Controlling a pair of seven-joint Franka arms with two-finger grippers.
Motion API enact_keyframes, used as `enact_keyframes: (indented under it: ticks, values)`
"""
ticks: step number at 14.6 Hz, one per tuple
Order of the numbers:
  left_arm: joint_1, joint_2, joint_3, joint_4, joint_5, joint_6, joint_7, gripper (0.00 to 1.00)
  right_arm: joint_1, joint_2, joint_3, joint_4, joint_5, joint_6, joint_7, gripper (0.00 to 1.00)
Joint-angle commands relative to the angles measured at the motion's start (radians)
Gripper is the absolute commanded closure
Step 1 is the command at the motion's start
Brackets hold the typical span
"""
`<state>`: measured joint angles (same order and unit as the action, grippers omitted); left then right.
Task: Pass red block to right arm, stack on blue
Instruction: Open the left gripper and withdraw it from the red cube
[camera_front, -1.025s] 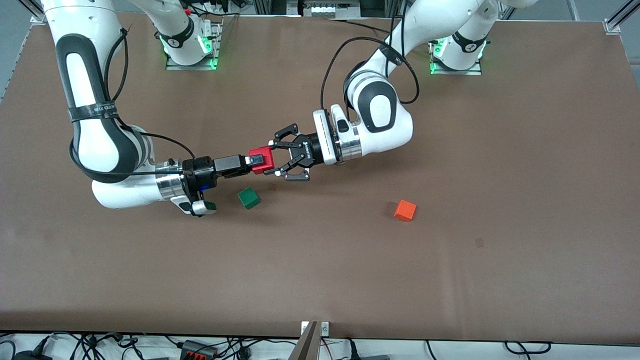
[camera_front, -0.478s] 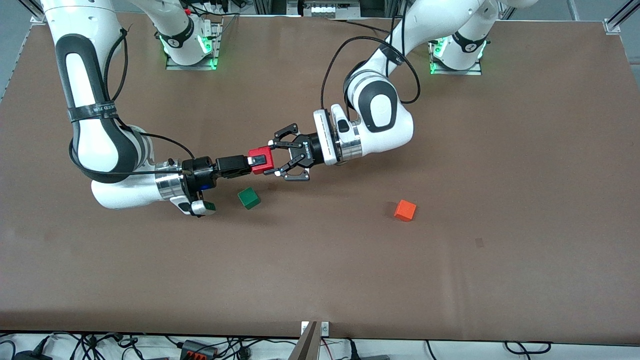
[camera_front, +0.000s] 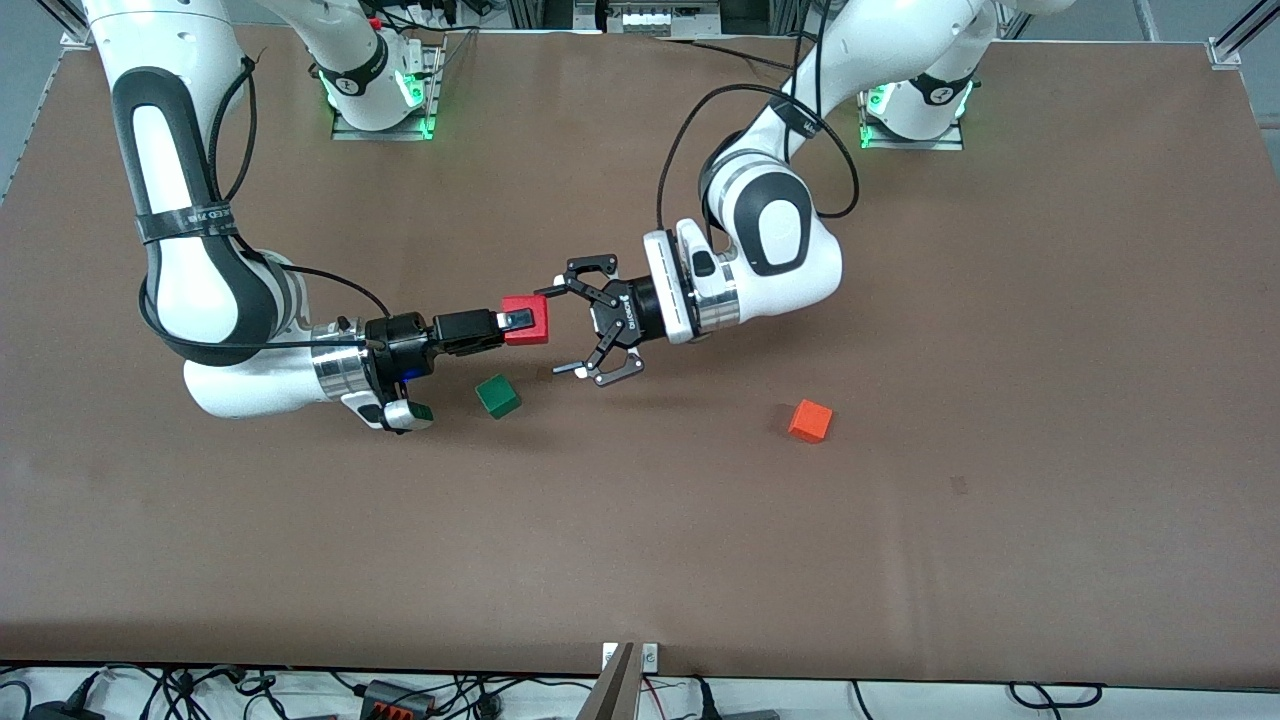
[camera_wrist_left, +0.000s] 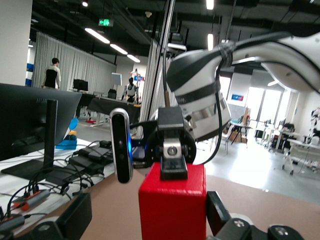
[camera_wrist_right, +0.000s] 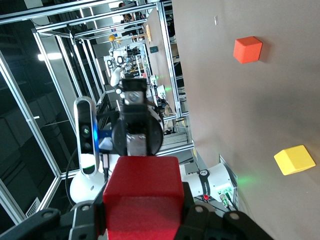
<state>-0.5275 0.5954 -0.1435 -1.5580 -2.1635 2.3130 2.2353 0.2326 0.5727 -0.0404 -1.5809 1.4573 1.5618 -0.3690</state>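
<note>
Brown table (camera_front: 900, 560): one red block (camera_front: 527, 320) in right pincer (camera_front: 517, 321), one green cube (camera_front: 497, 396).

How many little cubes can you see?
4. Small red cube: held in the right gripper. Green cube: on the table near it. Orange cube: toward the left arm's end. Yellow cube: seen only from the right wrist. More may be hidden.

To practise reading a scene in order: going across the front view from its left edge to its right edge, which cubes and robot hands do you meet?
Right hand, shut on the red block → left hand, open beside that block → orange cube. The green cube overlaps the right hand's span, so it is left out.
</note>
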Motion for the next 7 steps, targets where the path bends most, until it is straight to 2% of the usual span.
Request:
enact_keyframes:
  ticks: [1,3,5,7]
  values:
    - [0.076,-0.028,-0.005,-0.034,0.087,-0.095,-0.055,0.0,0.031,-0.005,-0.01,0.037,-0.102,0.033,0.002,1.0]
    - [0.136,-0.029,-0.004,-0.034,0.207,-0.176,-0.123,0.0,0.042,-0.002,-0.007,0.053,-0.277,0.119,0.004,1.0]
    - [0.187,-0.028,-0.005,-0.034,0.302,-0.227,-0.17,0.0,0.062,-0.005,-0.01,0.052,-0.348,0.146,0.018,1.0]
    - [0.239,-0.028,-0.004,-0.028,0.409,-0.28,-0.227,0.0,0.053,-0.005,-0.01,0.052,-0.461,0.153,0.018,1.0]
